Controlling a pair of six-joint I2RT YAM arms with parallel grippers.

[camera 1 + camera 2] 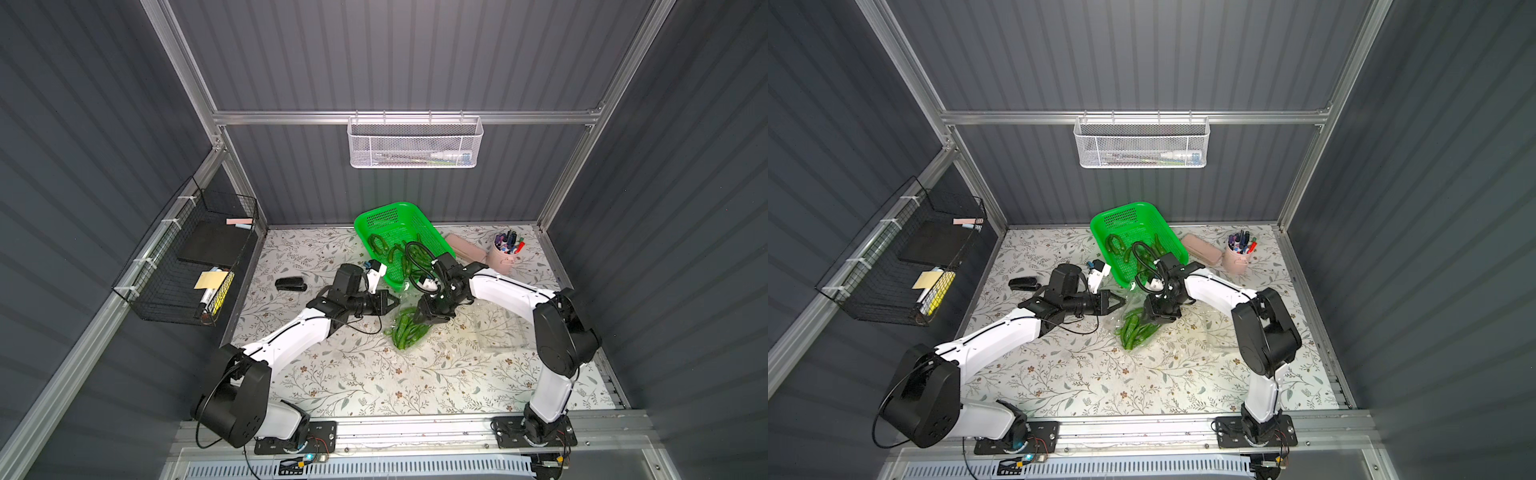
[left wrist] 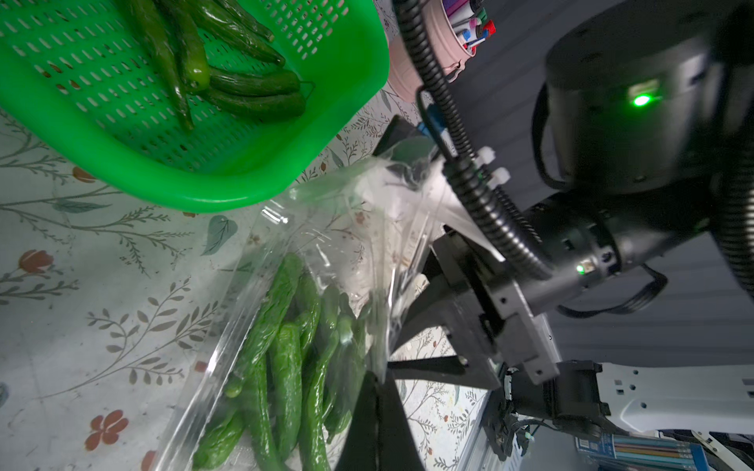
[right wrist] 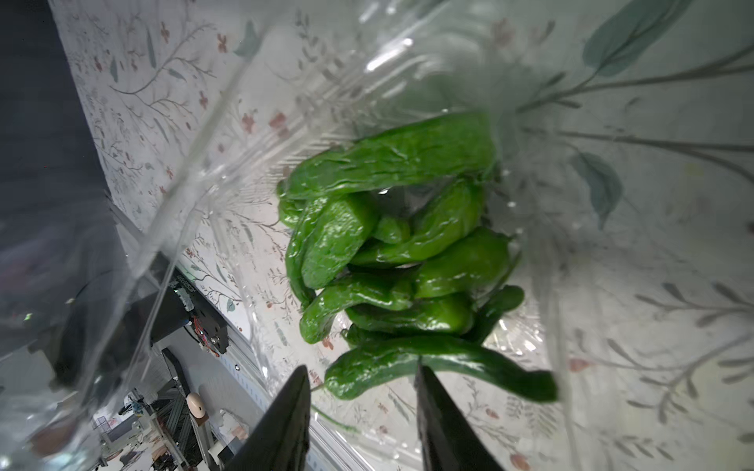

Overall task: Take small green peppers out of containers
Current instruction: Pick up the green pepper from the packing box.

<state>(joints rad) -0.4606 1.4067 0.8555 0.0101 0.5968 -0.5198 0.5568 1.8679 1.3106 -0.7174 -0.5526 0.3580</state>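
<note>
Top views, arms: two, meeting mid-counter [image 1: 353,374].
Top views, task things: small green peppers [image 1: 406,332] are heaped in a clear container [image 1: 1116,322] just in front of the green basket [image 1: 382,218]. More peppers lie inside that basket.
Top views, second clear container [image 1: 500,332]: faint, beside the right arm, contents unreadable.
Top views, grippers: the left gripper [image 1: 395,301] is at the pack's edge and the right gripper [image 1: 419,318] is over the heap. Finger gaps are too small to judge here.
Left wrist only: the left gripper [image 2: 377,379] has its fingers together, with the container's clear film [image 2: 326,228] drawn up to their tip, seemingly pinched. Six darker peppers show in the basket [image 2: 245,191].
Right wrist only: the right gripper [image 3: 361,365] has its fingers apart, with one pepper [image 3: 469,363] lying across just past the tips. The heap overlaps, so there is no firm count.
Surface: floral-patterned counter.
Room: grey ribbed walls with an aluminium frame.
Other counts: one stapler [image 1: 291,284], one pink cup [image 1: 505,255] of pens, one pink case [image 1: 463,245], one white mesh basket [image 1: 415,143], one black wire basket [image 1: 187,257].
</note>
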